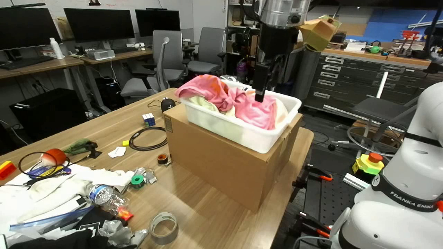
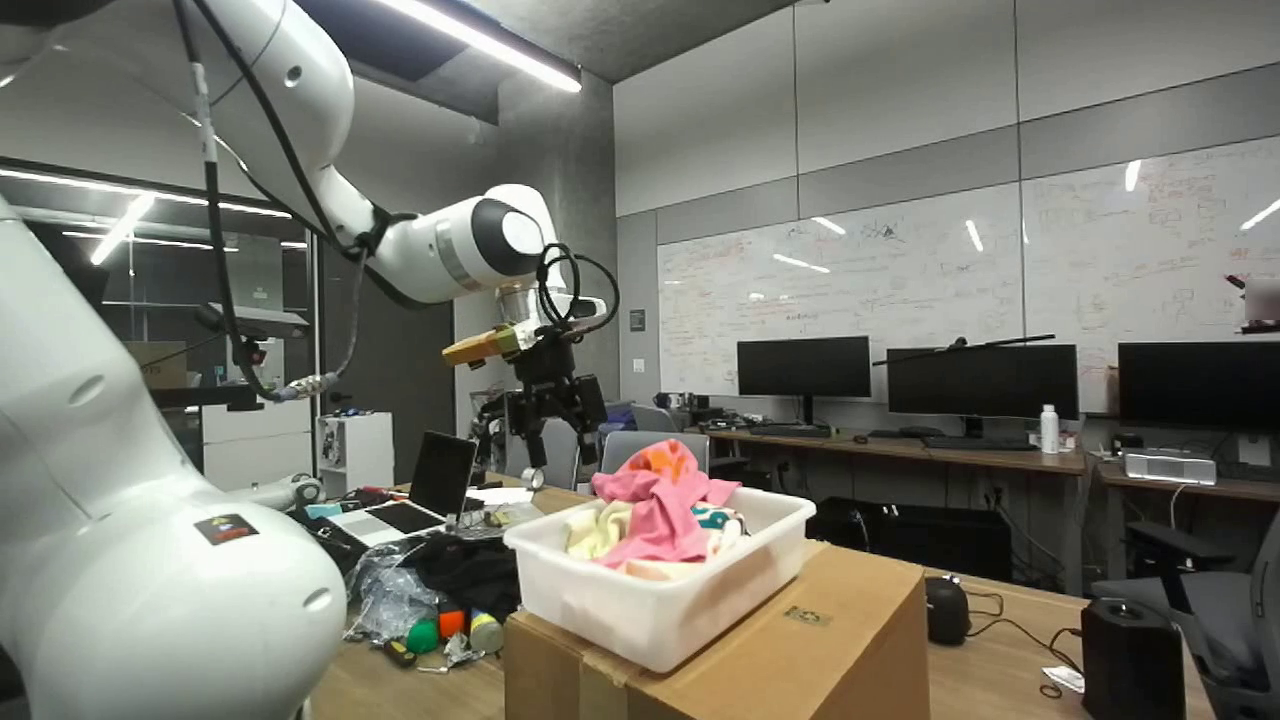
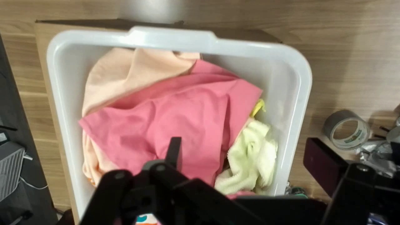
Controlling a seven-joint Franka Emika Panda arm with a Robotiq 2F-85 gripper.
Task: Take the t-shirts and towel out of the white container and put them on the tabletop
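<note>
The white container (image 1: 232, 133) stands on a cardboard box; its wall also shows in an exterior view (image 2: 610, 605) and its rim in the wrist view (image 3: 172, 40). Inside, a pink t-shirt (image 3: 184, 106) lies heaped on top, with an orange pattern on one part. A pale green fluffy towel (image 3: 250, 159) lies beside it against the wall. A peach cloth (image 3: 125, 73) lies partly under the pink one. A patterned white and teal piece (image 2: 718, 522) is mostly hidden. My gripper (image 2: 565, 450) is open and empty, above the container, fingers pointing down; it shows also in the wrist view (image 3: 248, 157).
The cardboard box (image 1: 214, 166) stands on the wooden tabletop (image 1: 214, 221). A tape roll (image 1: 163, 229), a bottle (image 1: 107, 197), a cable loop (image 1: 147, 139) and a puzzle cube (image 1: 148, 119) lie beside it. A laptop (image 2: 440, 480) and clutter lie behind the container.
</note>
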